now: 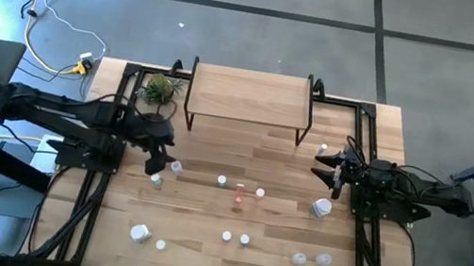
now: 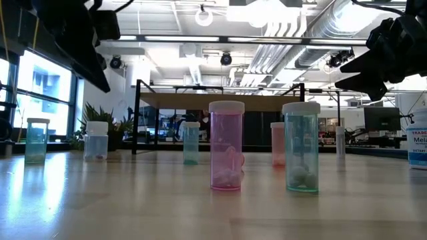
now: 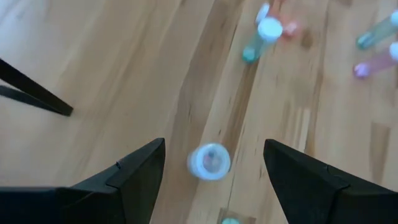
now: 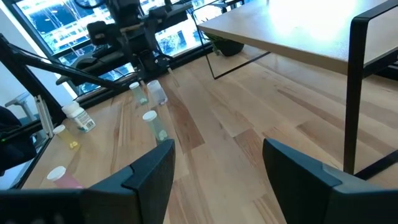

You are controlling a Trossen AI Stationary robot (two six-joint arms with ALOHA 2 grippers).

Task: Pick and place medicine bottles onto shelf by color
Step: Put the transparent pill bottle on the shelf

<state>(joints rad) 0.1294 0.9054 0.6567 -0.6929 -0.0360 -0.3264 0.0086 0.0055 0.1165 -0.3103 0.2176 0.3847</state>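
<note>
Medicine bottles scattered over the wooden desk (image 1: pixel 198 261), none on the shelf (image 1: pixel 250 95) yet. Small tinted plastic cylinders with white caps. In the low view a pink bottle (image 2: pixel 226 145) and a teal bottle (image 2: pixel 301 147) stand upright side by side in front, each with a few pills at the bottom; more teal and pink ones stand upright farther back. From above, most show as small white cap dots, long axis vertical. A larger white bottle (image 1: pixel 321 208) lies near the right arm, another white one (image 1: pixel 139 232) at the near left.

Left gripper (image 1: pixel 159 164) hangs over the left-centre of the desk, fingers (image 3: pixel 134 177) spread wide, holding nothing. A white-capped bottle (image 3: pixel 209 162) sits directly below, between the two fingers, upright, cap facing the wrist camera. A second bottle (image 1: pixel 176 167) stands just beside the gripper.

Right gripper (image 1: pixel 325 164) hovers at the right side of the desk, near the shelf's front right leg, fingers (image 4: pixel 146 177) wide apart and empty, pointing across the desk toward the left arm. Large white bottle just beside it, toward the near edge.

Shelf stands at the far edge, a green plant (image 1: pixel 160 90) to its left.
</note>
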